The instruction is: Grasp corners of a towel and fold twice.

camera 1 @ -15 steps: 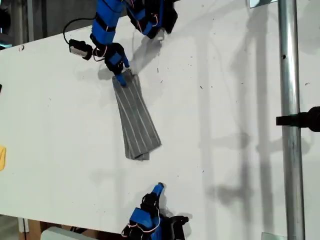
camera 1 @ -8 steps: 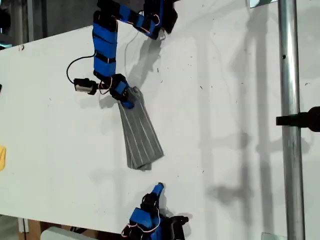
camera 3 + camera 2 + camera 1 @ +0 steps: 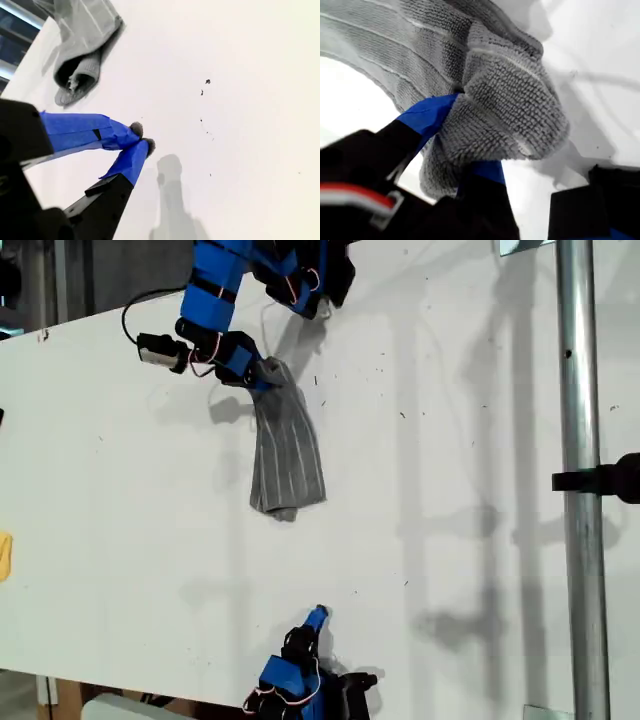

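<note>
White worktop (image 3: 450, 440), speckled with small dark flecks. Metal pole (image 3: 577, 480) upright near exterior view's right edge, black clamp (image 3: 605, 480) fixed on it; both well apart from the cloth. Yellow object (image 3: 4, 555) cut off at exterior view's left edge, kind not discernible. Nothing between the two arms except the cloth and bare worktop.

Towel (image 3: 286, 455) folded into a narrow grey strip with white stripes, upper end raised, lower end resting on worktop toward exterior view's upper middle.

First pincer (image 3: 465, 135): blue-taped tips clamped tight on a bunched end of towel (image 3: 505, 100), fabric puckered around both tips; seen in exterior view at (image 3: 262, 375).

Second pincer (image 3: 142, 138): tips pressed together, nothing between them, grey lint on the ends; sits at exterior view's bottom edge (image 3: 317, 616), well apart from towel (image 3: 82, 45).
</note>
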Robot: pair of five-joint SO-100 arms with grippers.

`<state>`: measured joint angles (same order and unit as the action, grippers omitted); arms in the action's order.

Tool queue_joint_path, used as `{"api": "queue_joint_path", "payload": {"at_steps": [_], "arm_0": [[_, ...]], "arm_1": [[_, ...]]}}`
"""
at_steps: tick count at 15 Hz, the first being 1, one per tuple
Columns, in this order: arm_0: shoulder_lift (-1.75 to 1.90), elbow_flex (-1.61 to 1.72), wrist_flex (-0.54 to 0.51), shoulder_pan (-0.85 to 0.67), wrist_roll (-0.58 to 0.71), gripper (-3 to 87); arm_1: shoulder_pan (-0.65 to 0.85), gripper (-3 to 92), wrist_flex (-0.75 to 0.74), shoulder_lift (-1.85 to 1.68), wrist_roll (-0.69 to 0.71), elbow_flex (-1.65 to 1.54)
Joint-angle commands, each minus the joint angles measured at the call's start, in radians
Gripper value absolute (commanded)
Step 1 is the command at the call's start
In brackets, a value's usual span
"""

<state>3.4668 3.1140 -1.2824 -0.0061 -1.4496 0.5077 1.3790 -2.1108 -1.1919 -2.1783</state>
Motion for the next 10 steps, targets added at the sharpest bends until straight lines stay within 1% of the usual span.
{"api": "queue_joint_path", "payload": {"at_steps": [1, 2, 3, 4, 5, 6, 7, 8, 9, 10], "arm_0": [[0.005, 0.003, -0.009, -0.011, -0.005, 0.2], [0.005, 0.005, -0.009, -0.012, -0.018, 0.5], [0.005, 0.005, -0.011, -0.014, -0.035, 1.2], [0.005, 0.005, -0.011, -0.015, -0.064, 2.1], [0.005, 0.005, -0.012, -0.017, -0.044, 4.6], [0.005, 0.005, -0.012, -0.021, -0.044, 6.5], [0.005, 0.005, -0.012, -0.031, -0.035, 7.6], [0.005, 0.005, -0.012, -0.034, -0.021, 8.4], [0.005, 0.005, -0.012, -0.034, 0.003, 8.4], [0.005, 0.005, -0.012, -0.034, 0.031, 8.4]], "arm_1": [[-0.078, -0.2, -0.018, 0.046, -0.018, 0.219], [-0.121, -0.2, -0.118, 0.262, 0.003, 0.377], [-0.163, -0.2, -0.164, 0.508, 0.020, 0.591], [-0.206, -0.2, -0.176, 0.712, 0.041, 0.805], [-0.242, 0.7, -0.199, 0.827, 0.064, 0.965], [-0.267, 23.3, -0.259, 0.834, 0.097, 1.014], [-0.268, 44.0, -0.351, 0.762, 0.129, 0.963], [-0.275, 32.2, -0.446, 0.617, 0.129, 0.853], [-0.267, 15.2, -0.634, 0.408, 0.144, 0.646], [-0.239, 10.0, -0.773, 0.206, 0.144, 0.446]]}}
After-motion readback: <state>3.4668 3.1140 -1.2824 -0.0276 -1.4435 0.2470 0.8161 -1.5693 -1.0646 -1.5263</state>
